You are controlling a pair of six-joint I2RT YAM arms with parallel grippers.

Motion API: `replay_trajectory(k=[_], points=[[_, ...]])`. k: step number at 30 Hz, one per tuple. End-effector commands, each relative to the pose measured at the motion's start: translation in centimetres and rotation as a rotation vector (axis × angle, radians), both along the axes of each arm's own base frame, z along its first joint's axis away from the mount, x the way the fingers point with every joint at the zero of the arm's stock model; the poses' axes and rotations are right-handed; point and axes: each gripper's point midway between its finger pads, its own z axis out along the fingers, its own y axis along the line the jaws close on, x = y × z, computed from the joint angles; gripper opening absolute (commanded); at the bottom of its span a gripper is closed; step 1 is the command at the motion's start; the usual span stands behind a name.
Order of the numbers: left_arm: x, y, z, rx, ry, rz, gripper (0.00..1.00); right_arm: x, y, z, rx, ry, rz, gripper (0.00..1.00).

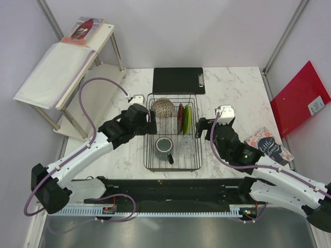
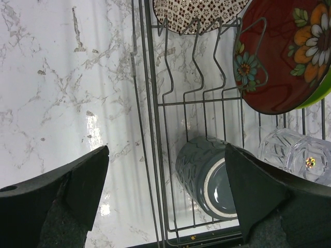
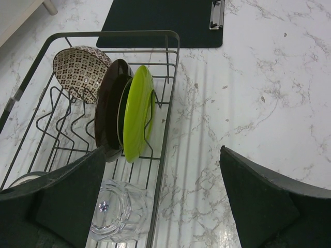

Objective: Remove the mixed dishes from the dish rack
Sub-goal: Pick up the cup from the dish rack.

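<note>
The dish rack [image 1: 173, 168] stands mid-table. In it are the speckled bowl [image 1: 162, 107] at the back left, the dark red plate [image 1: 180, 119] and lime-green plate [image 1: 187, 120] upright side by side, the grey-green mug [image 1: 165, 148] and the clear glass [image 1: 186, 147] at the front. My left gripper [image 1: 151, 126] is open over the rack's left rim, above the mug [image 2: 207, 178]. My right gripper [image 1: 202, 128] is open over the rack's right rim [image 3: 170, 103], the glass [image 3: 121, 212] by its left finger. Both are empty.
A black clipboard [image 1: 178, 80] lies behind the rack. A white shelf stand [image 1: 62, 67] is at the far left. A red folder [image 1: 300, 98] leans at the right and a patterned booklet [image 1: 269, 145] lies near the right arm.
</note>
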Motion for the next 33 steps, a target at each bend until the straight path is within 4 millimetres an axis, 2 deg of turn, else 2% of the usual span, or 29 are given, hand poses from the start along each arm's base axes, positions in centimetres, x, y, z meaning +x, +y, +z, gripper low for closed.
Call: replay_trajectory(k=[1,8,11,15,17,19,23,25,28,33], points=[[0.3,0.7,-0.1,0.058,-0.030,-0.015,0.99,0.1,-0.5,2.3,0.040,-0.039,-0.026,0.98],[1.3,-1.1,2.9,-0.005,-0.086,-0.069,0.98,-0.4,-0.6,1.7,0.049,-0.025,-0.012,0.98],[0.9,-2.8,2.0,-0.023,-0.035,-0.149,0.96,-0.6,-0.7,1.2,0.044,-0.017,-0.004,0.98],[-0.7,-4.9,-0.3,-0.074,0.059,-0.264,0.87,-0.8,-1.0,0.3,0.027,-0.005,-0.007,0.98],[-1.8,-5.2,-1.3,-0.094,0.083,-0.296,0.85,-0.9,-1.0,-0.1,0.023,0.002,-0.006,0.98],[-2.6,-5.6,-1.2,-0.127,0.080,-0.323,0.85,-0.9,-1.0,-0.4,0.016,0.008,-0.005,0.98],[-4.2,-5.7,-2.0,-0.120,0.089,-0.348,0.86,-0.8,-0.8,-1.2,0.005,0.024,-0.005,0.98],[-4.8,-6.1,-2.0,-0.105,0.078,-0.368,0.91,-0.7,-0.5,-1.6,0.001,0.034,-0.002,0.98],[-5.4,-6.7,-2.2,-0.068,0.073,-0.385,0.98,-0.6,0.0,-1.9,0.002,0.044,0.007,0.98],[-5.4,-7.4,-2.0,-0.018,0.057,-0.383,0.98,-0.6,0.2,-2.2,0.001,0.052,0.017,0.98]])
